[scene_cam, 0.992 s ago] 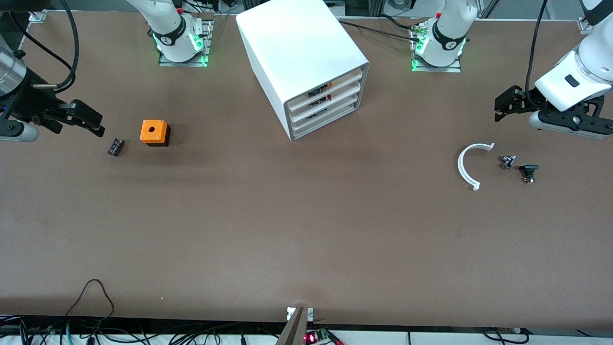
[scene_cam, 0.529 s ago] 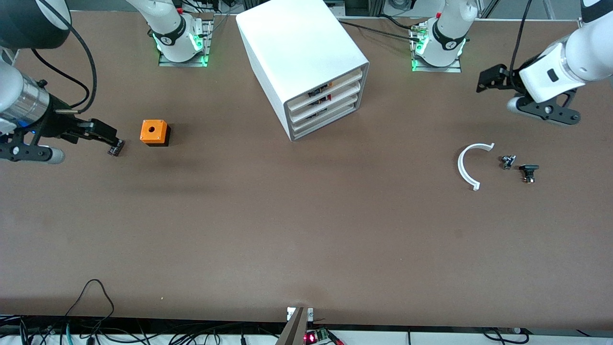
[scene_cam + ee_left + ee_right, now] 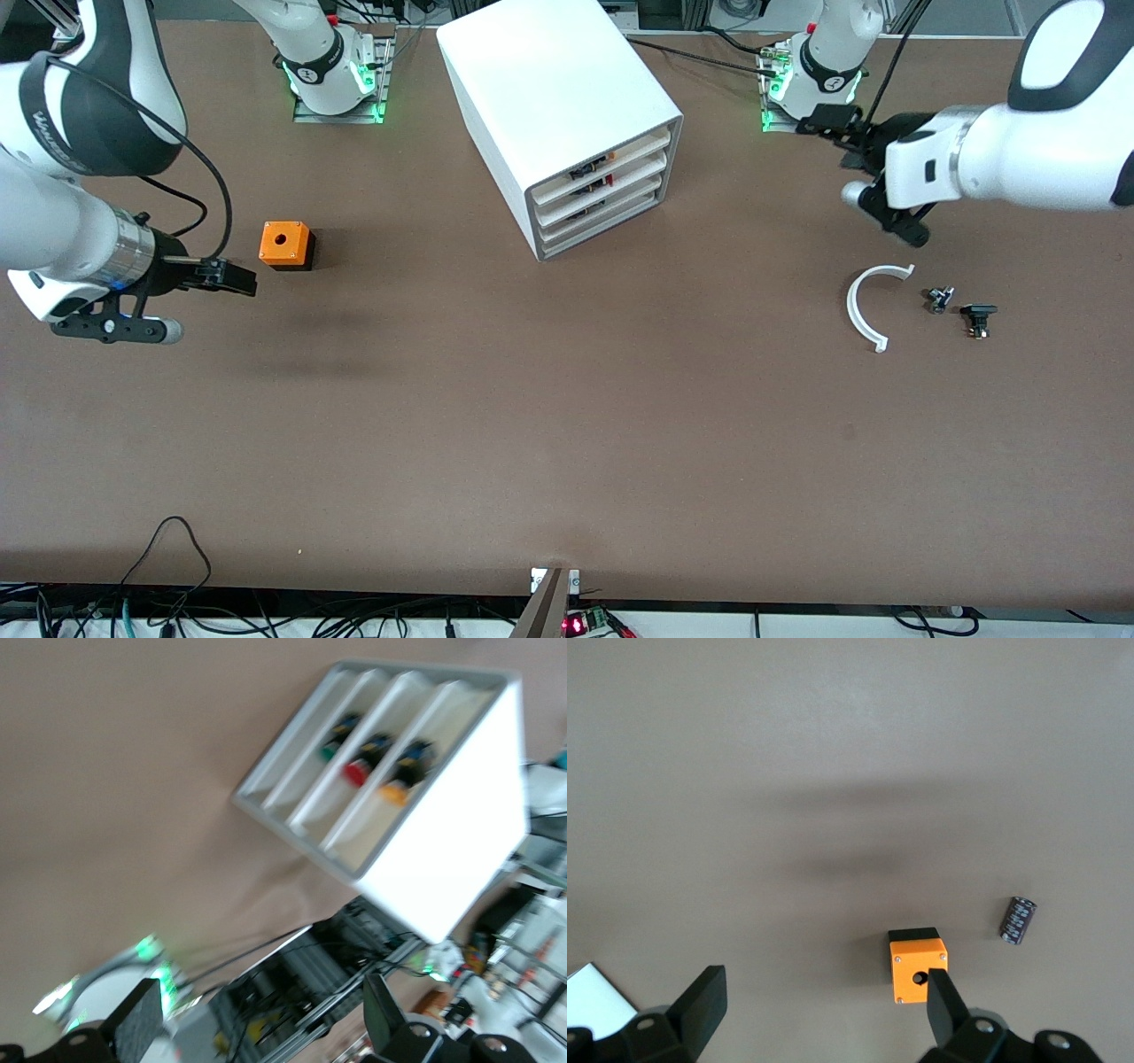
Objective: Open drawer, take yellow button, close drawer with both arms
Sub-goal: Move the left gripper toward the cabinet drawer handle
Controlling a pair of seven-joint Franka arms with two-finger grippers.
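Note:
The white cabinet stands at the table's middle, near the arm bases. Its uppermost shelf is open and slanted, like the three below. In the left wrist view the uppermost shelf holds the button, whose orange-yellow cap shows through the open front. My left gripper is open and empty in the air near the left arm's base, beside the cabinet; its fingers also show in the left wrist view. My right gripper is open and empty, high over the table beside the orange box.
A white curved strip and two small black parts lie toward the left arm's end. The right wrist view shows the orange box and a black cylinder. Cables run along the table's front edge.
Both arms have swung in from the table's ends. The right gripper moved toward the orange box and now covers the black cylinder. The left gripper moved toward the cabinet.

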